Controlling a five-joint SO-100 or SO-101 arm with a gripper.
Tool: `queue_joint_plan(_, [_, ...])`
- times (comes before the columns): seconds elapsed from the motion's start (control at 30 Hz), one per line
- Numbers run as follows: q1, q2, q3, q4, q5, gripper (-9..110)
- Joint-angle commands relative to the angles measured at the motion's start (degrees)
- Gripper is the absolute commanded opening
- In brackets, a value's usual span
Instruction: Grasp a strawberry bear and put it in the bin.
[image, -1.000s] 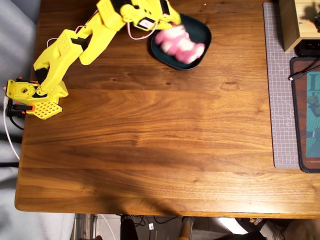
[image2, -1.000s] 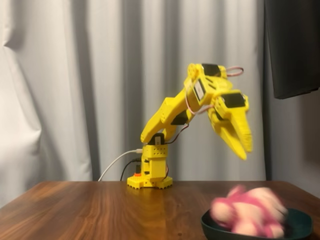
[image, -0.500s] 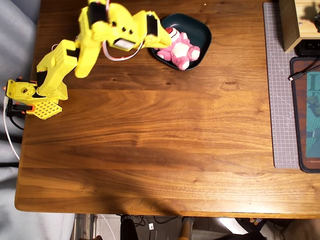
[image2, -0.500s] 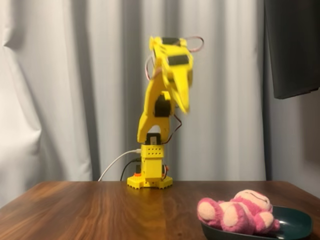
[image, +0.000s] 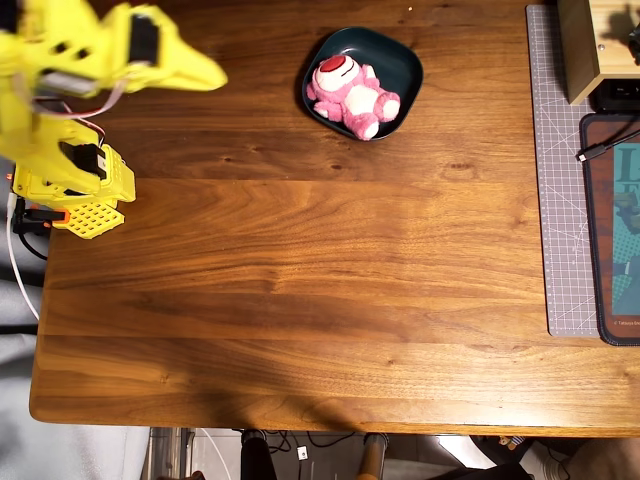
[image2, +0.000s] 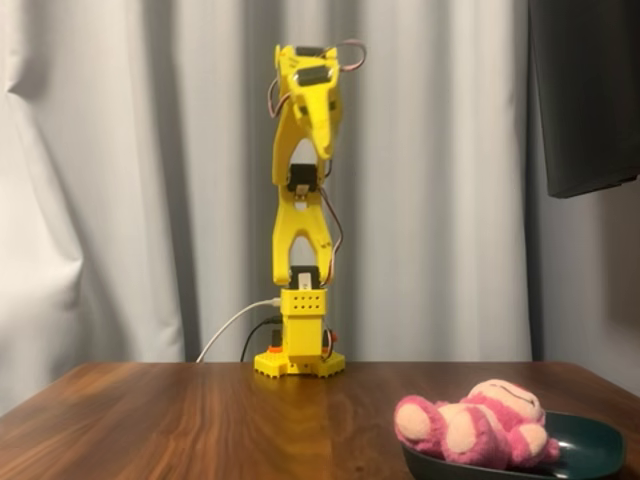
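The pink strawberry bear (image: 355, 95) lies on its back inside the dark teal bin (image: 400, 55) at the back middle of the table. In the fixed view the bear (image2: 480, 430) rests in the bin (image2: 590, 445) at the lower right. My yellow gripper (image: 212, 75) is raised high at the left, well clear of the bin, with its jaws together and nothing in them. In the fixed view the arm stands folded upright and the gripper (image2: 322, 148) points downward near its top.
The arm's base (image: 75, 190) sits at the table's left edge. A wooden box (image: 598, 50), a grey cutting mat (image: 560, 170) and a dark pad (image: 615, 230) with a cable lie along the right side. Curtains hang behind the arm.
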Motion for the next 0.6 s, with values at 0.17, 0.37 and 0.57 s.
queue_joint_plan(0.17, [-7.6,31.9,45.5,-13.3,0.5,0])
queue_joint_plan(0.37, [-9.8,50.8,67.2,-20.6,0.2,0])
queue_joint_plan(0.57, [-7.5,53.3,75.8,-19.0,-0.5,0])
